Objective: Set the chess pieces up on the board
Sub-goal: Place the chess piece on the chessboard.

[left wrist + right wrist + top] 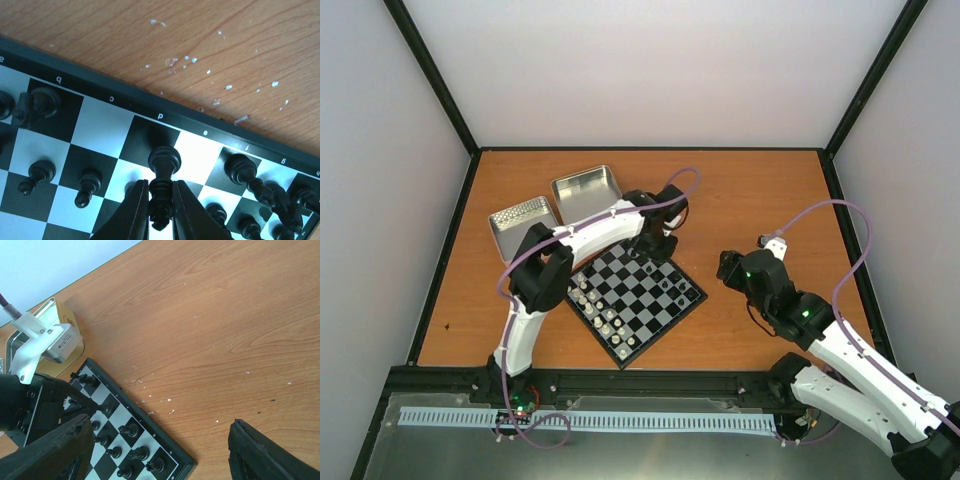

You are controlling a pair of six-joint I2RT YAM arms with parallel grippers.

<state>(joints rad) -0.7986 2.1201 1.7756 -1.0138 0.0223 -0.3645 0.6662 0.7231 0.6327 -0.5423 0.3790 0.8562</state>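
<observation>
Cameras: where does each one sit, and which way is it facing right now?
Top external: above and behind, looking down on table, board and both arms.
Left wrist: low over the board's edge; left gripper shut on a black piece.
Right wrist: above the table, facing the board; open right gripper frames the view.
Shared: both wrist views show the board's black rows.

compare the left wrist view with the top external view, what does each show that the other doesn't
Only the left wrist: the left pincer shut on a small black chess piece, and the letters printed on the rim of the black-and-silver checked chessboard. Only the top external: two rectangular silver metal tins, the cream chess pieces, and the right pincer. Both: the board, other black pieces and the orange-brown wooden table.
</observation>
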